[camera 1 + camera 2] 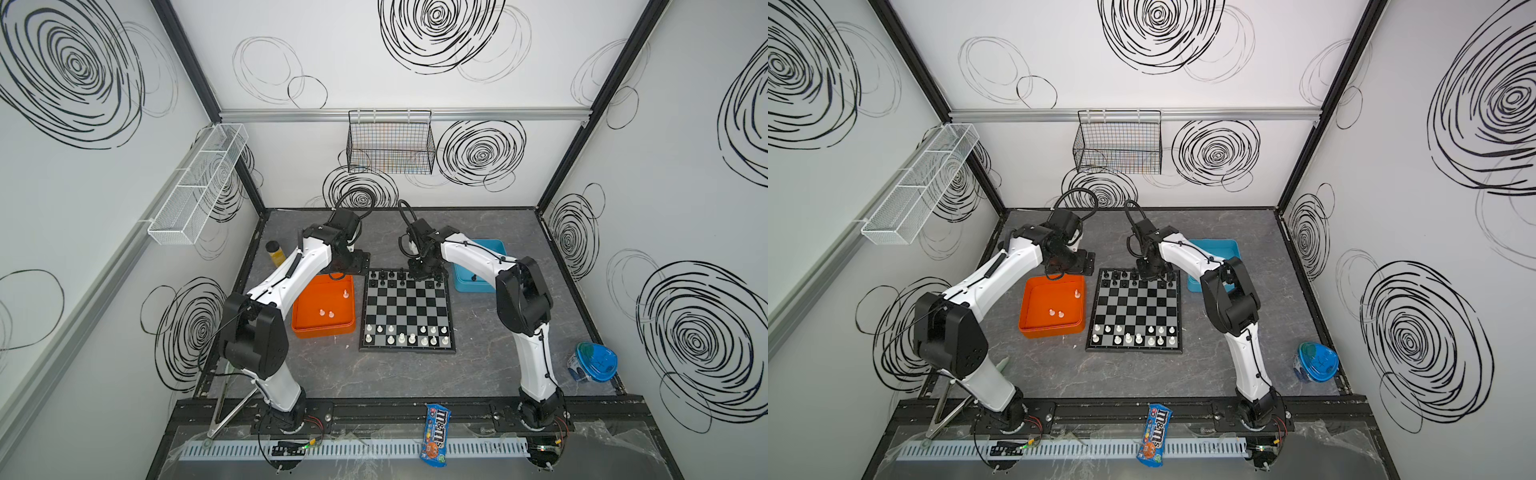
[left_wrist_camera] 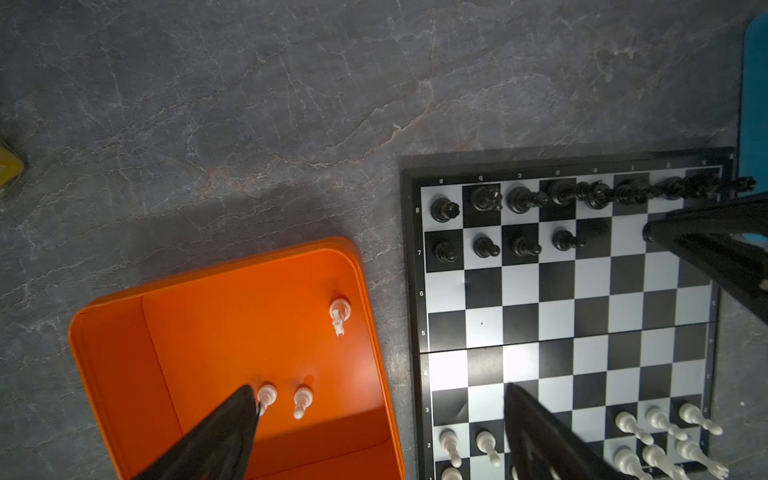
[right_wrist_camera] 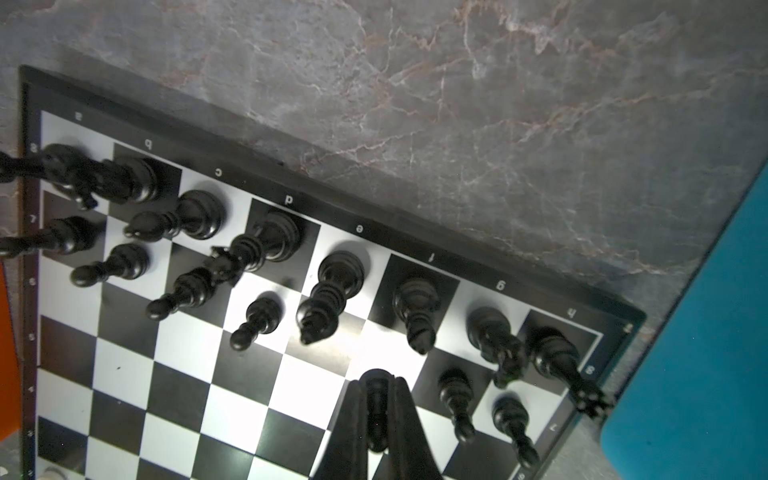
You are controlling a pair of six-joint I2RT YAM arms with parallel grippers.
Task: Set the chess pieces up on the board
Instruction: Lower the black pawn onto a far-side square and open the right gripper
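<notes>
board [image 1: 406,309] | blk pcs [image 1: 392,274] far rows | wht pcs [image 1: 412,338] near rows + orange tray [image 1: 324,331]

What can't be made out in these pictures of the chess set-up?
Right wrist view: right hand flanks the black pawn; whether it touches the board is unclear.
A top view: right arm hides much of the blue tray.
Left wrist view: left hand and bottom edge cut off white pieces.
</notes>
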